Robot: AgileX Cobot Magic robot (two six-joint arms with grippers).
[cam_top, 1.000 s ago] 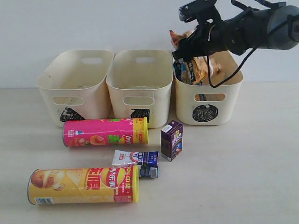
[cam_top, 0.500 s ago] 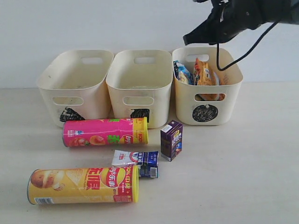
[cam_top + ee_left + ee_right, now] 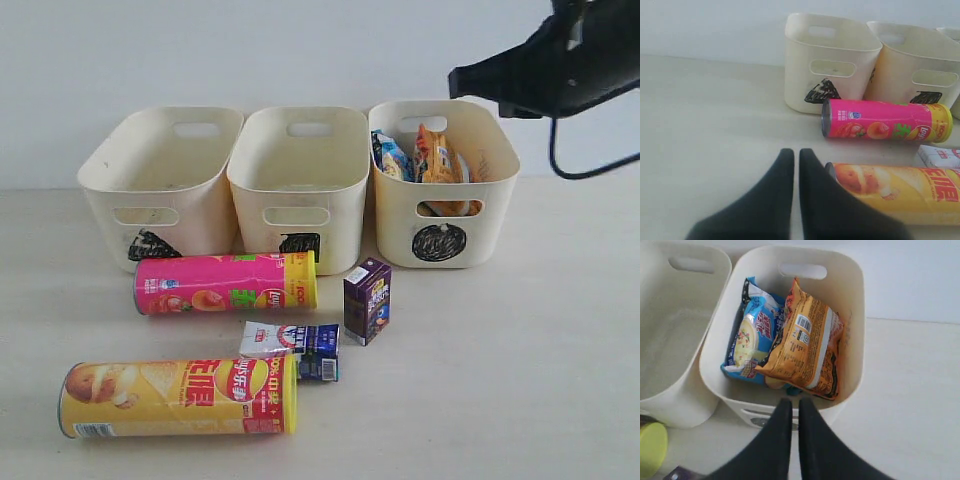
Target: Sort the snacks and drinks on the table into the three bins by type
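Note:
Three cream bins stand in a row: triangle bin, square bin, circle bin. Inside the circle bin lie the orange bag and the blue-white bag. On the table lie the pink tube and the yellow tube. The white and blue carton lies flat; the dark purple carton stands upright. My right gripper is shut and empty, raised above the circle bin's front rim. Beside the yellow tube's end my left gripper is shut and empty.
A plain pale wall runs behind the bins. Bare table lies to the right of the cartons and in front of the circle bin. The triangle and square bins hold nothing that shows.
The right arm has let the orange bag drop into the circle bin, then risen and drawn back to the right, shut. Tubes and cartons have not moved.

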